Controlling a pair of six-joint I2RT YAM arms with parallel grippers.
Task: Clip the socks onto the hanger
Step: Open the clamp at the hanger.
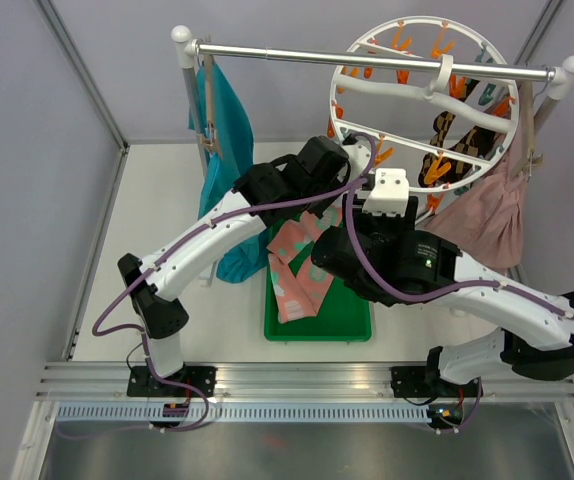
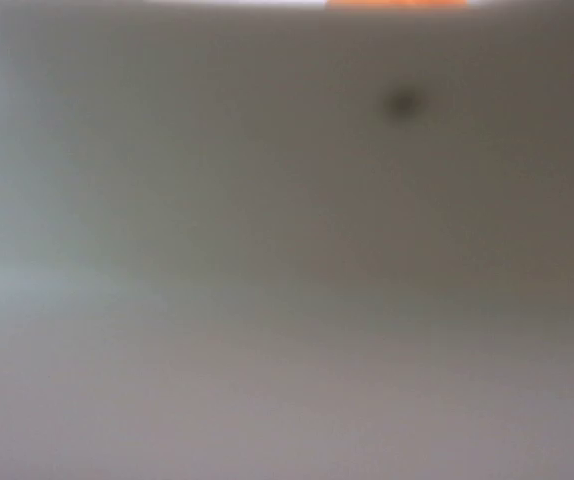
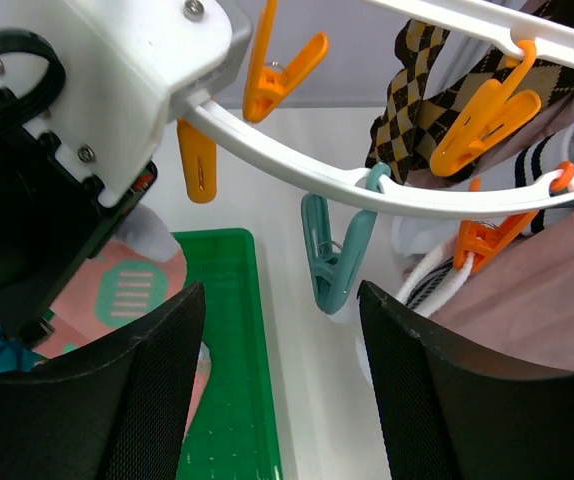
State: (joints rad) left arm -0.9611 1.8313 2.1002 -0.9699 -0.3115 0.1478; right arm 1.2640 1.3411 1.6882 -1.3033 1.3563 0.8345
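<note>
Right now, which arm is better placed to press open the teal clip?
Right. Its open fingers flank the teal clip on the hanger; the left arm has its own shut.

Enclosure, indoor:
- Walls (image 1: 27, 150): plain pale grey-lavender panels on three sides, joined by slim metal corner posts (image 1: 85, 85).
- Table (image 1: 157, 190): white top, matte.
- Aluminium rail (image 1: 297, 375): along the near edge.
- Clothes rail (image 1: 297, 55): chrome bar with white end knobs (at the back).
- Light: even, soft, with no hard shadows.
</note>
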